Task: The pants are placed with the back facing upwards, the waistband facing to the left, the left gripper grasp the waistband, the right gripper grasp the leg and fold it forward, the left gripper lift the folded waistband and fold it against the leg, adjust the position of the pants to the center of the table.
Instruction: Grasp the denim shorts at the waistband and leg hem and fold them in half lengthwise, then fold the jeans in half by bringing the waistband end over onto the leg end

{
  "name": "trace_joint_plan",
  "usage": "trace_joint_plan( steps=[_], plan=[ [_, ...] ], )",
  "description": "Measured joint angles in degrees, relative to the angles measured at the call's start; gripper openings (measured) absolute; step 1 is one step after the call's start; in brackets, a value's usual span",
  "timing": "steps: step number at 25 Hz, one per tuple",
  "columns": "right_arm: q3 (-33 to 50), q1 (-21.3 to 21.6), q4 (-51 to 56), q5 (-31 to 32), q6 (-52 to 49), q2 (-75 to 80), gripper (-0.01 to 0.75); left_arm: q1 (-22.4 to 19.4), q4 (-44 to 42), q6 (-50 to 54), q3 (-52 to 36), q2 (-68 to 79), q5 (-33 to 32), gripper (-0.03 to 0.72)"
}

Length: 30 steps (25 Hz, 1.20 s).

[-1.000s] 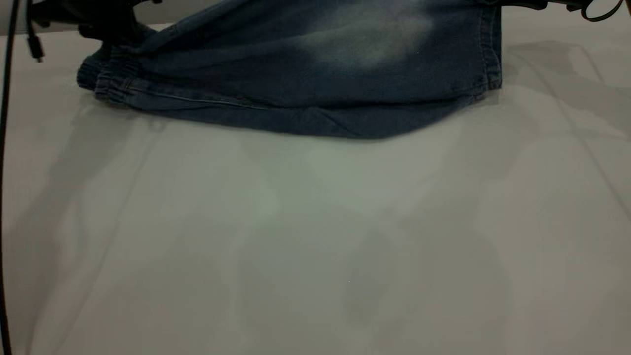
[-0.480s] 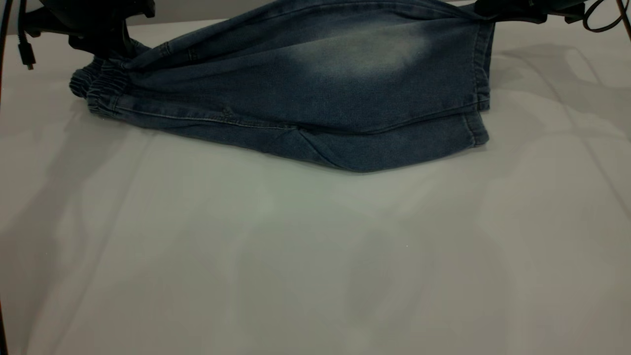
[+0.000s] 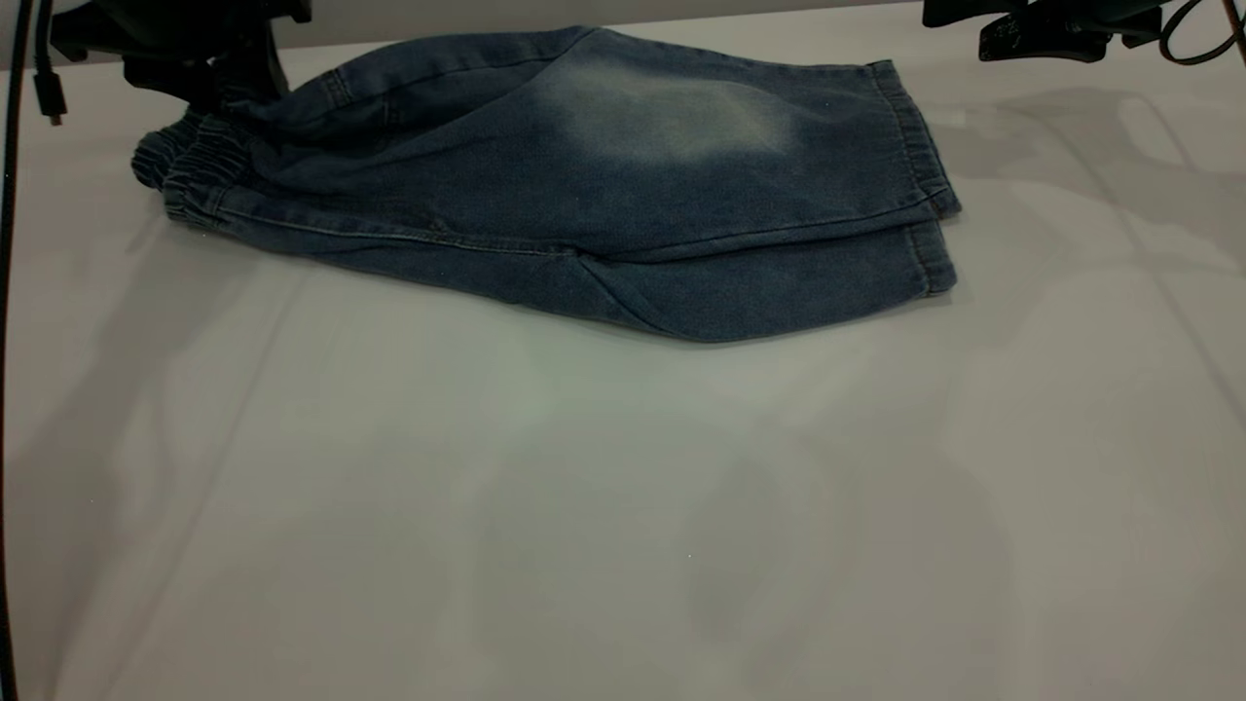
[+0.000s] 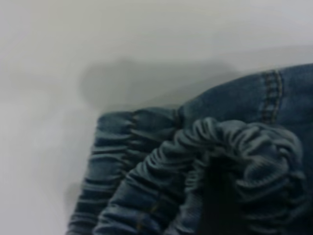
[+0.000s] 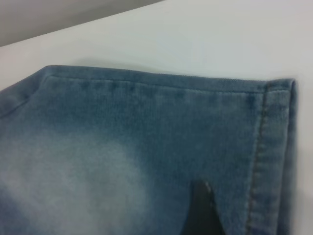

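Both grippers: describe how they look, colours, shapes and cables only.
The left gripper is a matte black, blocky shape with a thin black cable hanging beside it that ends in a small plug. The right gripper is also matte black, flatter and elongated, with faint pale markings on its side and a looped black cable behind it. In the right wrist view only one dark tapered tip shows.

Folded denim pants (image 3: 584,204) spread across the far part of the table (image 3: 623,506), from far left almost to far right. Open tabletop along the whole near side, and a bare strip right of the leg (image 3: 681,166) hem. Far left blocked by the left gripper (image 3: 209,68), down on the bunched waistband (image 3: 190,170). Right gripper (image 3: 1032,34) raised at far right, off the cloth. Black cable (image 3: 10,292) hanging down the left edge.
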<state>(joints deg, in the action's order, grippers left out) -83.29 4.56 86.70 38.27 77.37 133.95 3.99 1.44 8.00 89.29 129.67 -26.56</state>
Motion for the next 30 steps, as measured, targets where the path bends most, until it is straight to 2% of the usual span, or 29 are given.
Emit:
trace_joint_plan(
  steps=[3, 6, 11, 15, 19, 23, 30],
  plan=[
    [0.00, 0.00, 0.00, 0.32, -0.04, -0.47, 0.440, 0.11, 0.13, 0.00, 0.65, -1.27, -0.13, 0.482],
    [0.00, 0.00, 0.00, 0.47, -0.04, -1.47, 0.442, 0.11, 0.13, 0.00, 2.84, -3.56, -1.81, 0.510],
    [0.00, -0.13, -0.38, 2.89, -0.92, -3.97, 0.442, -0.27, -0.43, 0.00, 6.57, -5.43, -11.39, 0.517],
    [0.00, -2.01, -4.40, 4.32, -4.94, -4.93, 0.442, -2.74, -4.56, 0.00, 6.71, -5.27, -19.82, 0.517],
    [0.00, -4.92, -8.88, 2.89, -8.70, -4.93, 0.442, -6.09, -8.53, 0.50, 6.71, -5.13, -24.39, 0.517],
    [0.00, -7.42, -10.79, 2.25, -9.66, -4.87, 0.442, -8.17, -8.73, -0.84, 6.71, -4.35, -23.21, 0.517],
    [0.00, -8.04, -11.98, 2.58, -11.37, -4.87, 0.442, -7.90, 0.21, -9.18, 6.77, 0.73, -18.29, 0.517]
  ],
)
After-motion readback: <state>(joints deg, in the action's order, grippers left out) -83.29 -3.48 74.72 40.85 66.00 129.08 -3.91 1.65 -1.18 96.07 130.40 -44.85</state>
